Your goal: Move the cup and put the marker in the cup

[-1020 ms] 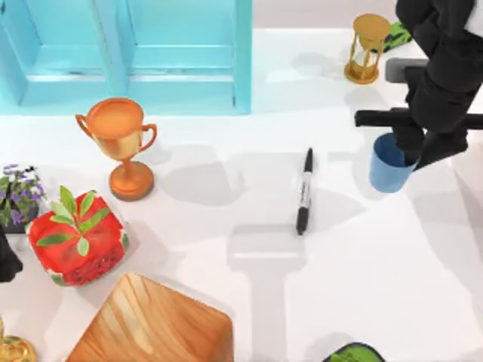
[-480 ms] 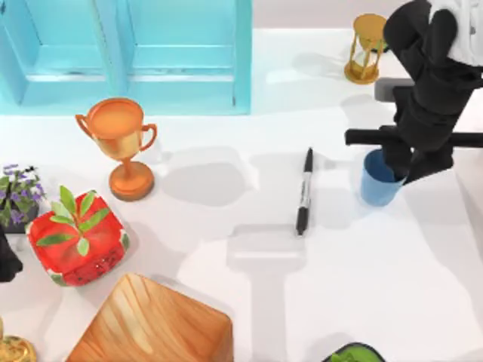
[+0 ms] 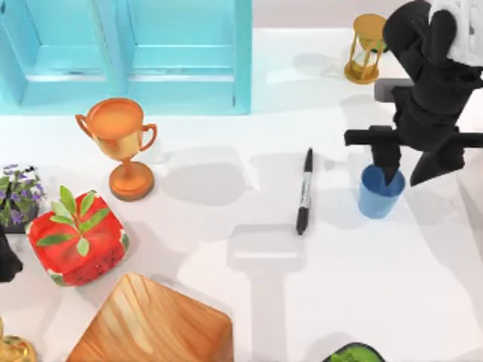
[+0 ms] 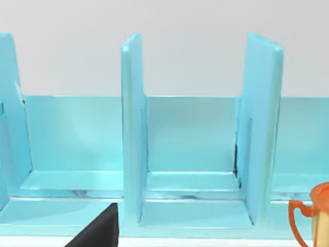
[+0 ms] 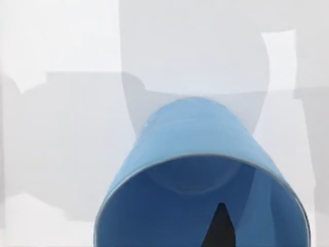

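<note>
Cup [image 3: 379, 191] upright on worktop [image 3: 226, 249], right pincer [image 3: 407, 167] spread wide over its rim (one finger inside); lifting off-centre could tip it towards marker [image 3: 304, 191].

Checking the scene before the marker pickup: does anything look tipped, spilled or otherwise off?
Nothing stands out. The cup stands upright on the table to the right of the marker, which lies flat and apart from it. The right gripper is above the cup with jaws spread, one dipping inside its rim.
</note>
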